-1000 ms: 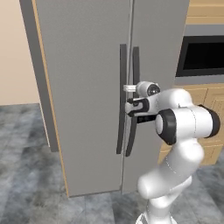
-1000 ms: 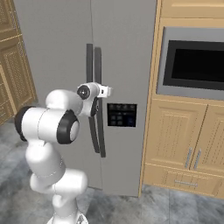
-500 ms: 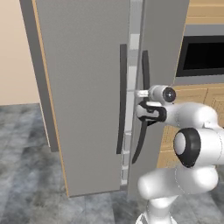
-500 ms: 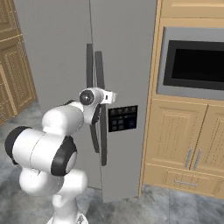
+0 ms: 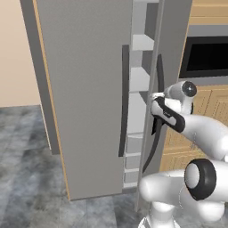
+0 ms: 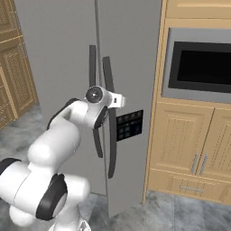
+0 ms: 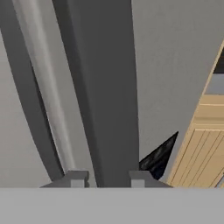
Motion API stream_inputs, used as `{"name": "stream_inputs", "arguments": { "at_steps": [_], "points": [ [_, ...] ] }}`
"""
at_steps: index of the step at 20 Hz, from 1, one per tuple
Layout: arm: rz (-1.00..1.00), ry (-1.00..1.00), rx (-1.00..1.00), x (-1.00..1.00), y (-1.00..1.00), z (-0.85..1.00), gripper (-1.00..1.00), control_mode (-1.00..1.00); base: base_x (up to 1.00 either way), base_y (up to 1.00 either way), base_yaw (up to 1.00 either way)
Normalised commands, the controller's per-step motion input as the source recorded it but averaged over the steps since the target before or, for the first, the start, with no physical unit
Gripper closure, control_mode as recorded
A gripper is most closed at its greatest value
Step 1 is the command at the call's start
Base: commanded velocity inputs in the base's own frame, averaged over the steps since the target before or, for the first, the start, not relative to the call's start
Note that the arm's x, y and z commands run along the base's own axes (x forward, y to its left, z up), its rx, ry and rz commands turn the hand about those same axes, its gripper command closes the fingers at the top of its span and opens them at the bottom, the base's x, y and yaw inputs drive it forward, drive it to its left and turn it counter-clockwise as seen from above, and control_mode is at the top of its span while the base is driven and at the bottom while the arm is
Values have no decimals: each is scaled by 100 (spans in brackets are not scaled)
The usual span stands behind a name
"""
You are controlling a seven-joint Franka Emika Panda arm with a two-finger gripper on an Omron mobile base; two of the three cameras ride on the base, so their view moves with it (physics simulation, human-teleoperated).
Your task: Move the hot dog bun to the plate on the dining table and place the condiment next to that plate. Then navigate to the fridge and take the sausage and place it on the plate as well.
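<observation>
Left base view: the fridge (image 5: pixel 89 89) stood with its right door (image 5: pixel 171 67) swung partly out, pale inner shelves (image 5: pixel 138 80) visible through the gap, their contents too narrow a slice to make out. The claw (image 5: pixel 156 116) sat at the right door's dark handle (image 5: pixel 153 133), its fingertips hidden behind the wrist. The oven recess (image 5: pixel 207 58) was cut off at the right edge.

Right base view: the claw (image 6: pixel 113 112) was at the same handle (image 6: pixel 110 131), mostly covered by the arm's wrist; the grip itself was hard to see. A dark control panel (image 6: pixel 129 125) showed on the door, wooden cabinets (image 6: pixel 194 149) to the right.

Hand view: the two finger tips (image 7: pixel 76 178) stood on either side of the dark handle (image 7: pixel 105 87), with a gap beside the left one. Fridge interior was not readable here; a cabinet edge (image 7: pixel 201 148) was cropped at right.
</observation>
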Motion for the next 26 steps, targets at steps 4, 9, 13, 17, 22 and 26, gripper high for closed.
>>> {"name": "stream_inputs", "arguments": {
  "at_steps": [4, 9, 13, 17, 22, 26],
  "points": [
    [0, -17, -14, -63, 26, 24, -100, -100, 0, 0, 0],
    [0, -4, -20, -67, 36, 56, -100, -100, 0, 0, 0],
    [0, 3, -26, -36, 47, 50, -100, -100, 0, 0, 0],
    [0, 14, -30, 1, 62, 37, -100, -100, 0, 0, 0],
    [0, 29, -27, 46, 59, 23, -100, -100, 0, 0, 0],
    [0, 21, -21, 79, 43, 1, -100, -100, 0, 0, 0]
  ]
}}
